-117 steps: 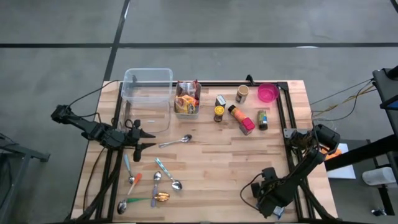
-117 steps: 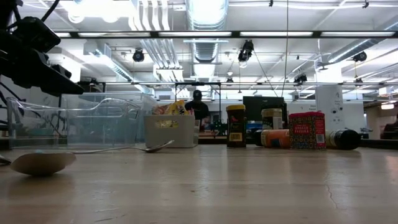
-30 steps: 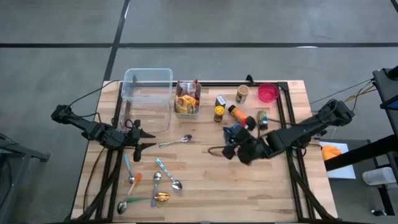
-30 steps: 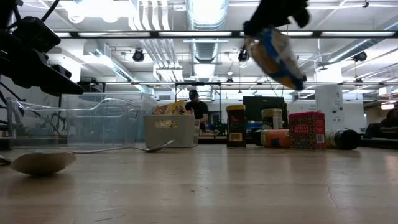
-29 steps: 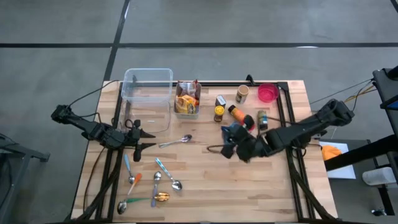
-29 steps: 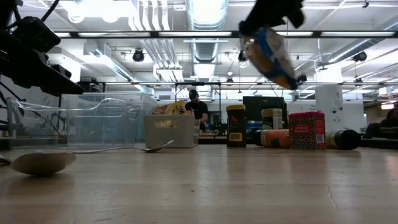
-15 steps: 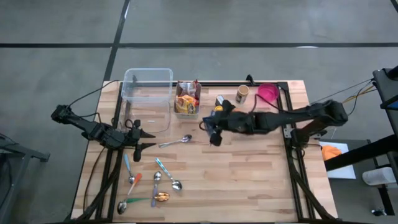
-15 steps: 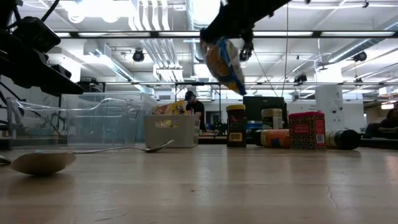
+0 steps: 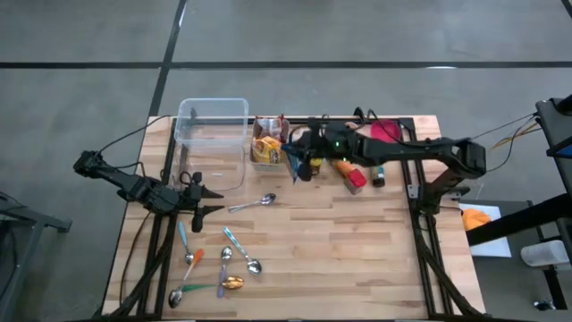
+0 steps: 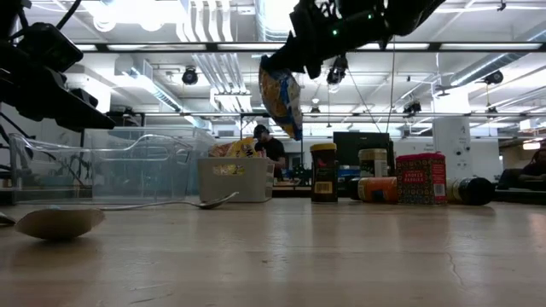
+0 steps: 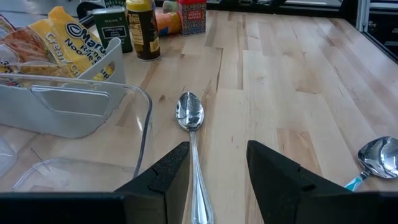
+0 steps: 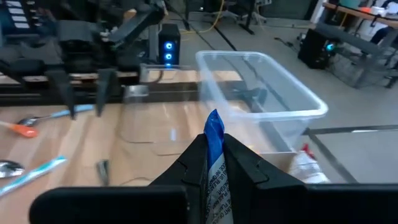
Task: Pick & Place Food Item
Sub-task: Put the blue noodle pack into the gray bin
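Presently the right gripper (image 9: 298,164) is clamped on the top edge of a snack bag (image 10: 281,101), which hangs clear of the table (image 9: 357,259) in the low view. From above, the bag sits just at the 3 o'clock side of the small grey bin (image 9: 268,152) of packets, with the right arm reaching across from the table's 3 o'clock edge over the spice jars (image 9: 349,174). The right wrist view shows the bag's blue edge (image 12: 213,134) pinched between the fingers, with the clear plastic container (image 12: 261,87) ahead. The left gripper (image 9: 198,199) waits near the 9 o'clock edge, jaws partly apart and holding nothing, a metal spoon (image 11: 190,118) lying before it. Further spoons (image 9: 223,264) lie toward 7 o'clock.
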Tool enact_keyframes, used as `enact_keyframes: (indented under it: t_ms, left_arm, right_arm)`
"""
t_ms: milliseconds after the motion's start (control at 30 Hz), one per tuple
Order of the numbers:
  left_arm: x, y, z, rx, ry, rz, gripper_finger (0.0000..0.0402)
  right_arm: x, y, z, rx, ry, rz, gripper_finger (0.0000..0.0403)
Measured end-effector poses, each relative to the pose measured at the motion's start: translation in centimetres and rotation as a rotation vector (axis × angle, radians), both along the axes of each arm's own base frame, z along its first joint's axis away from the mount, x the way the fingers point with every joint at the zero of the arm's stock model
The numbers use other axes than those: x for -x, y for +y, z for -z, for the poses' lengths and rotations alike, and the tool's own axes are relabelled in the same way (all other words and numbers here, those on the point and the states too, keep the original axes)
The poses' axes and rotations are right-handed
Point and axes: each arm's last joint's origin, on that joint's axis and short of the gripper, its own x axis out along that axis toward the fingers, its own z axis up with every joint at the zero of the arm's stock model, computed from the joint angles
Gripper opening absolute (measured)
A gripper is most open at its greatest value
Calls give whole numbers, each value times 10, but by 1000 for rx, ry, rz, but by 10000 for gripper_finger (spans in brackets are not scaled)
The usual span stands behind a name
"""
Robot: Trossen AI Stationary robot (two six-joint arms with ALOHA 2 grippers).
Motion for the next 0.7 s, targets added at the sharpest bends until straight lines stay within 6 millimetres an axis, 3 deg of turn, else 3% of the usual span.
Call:
enact_keyframes:
  t_ms: [267, 467, 700]
  left_arm:
    - [0, 0, 0, 0, 0, 0, 163]
    - [0, 0, 0, 0, 0, 0, 163]
    - [0, 0, 0, 0, 0, 0, 163]
  right_arm:
    - [13, -41, -5, 93, -31, 8, 28]
    - [19, -58, -8, 200, -46, -8, 28]
    - [5, -73, 4, 253, -105, -33, 28]
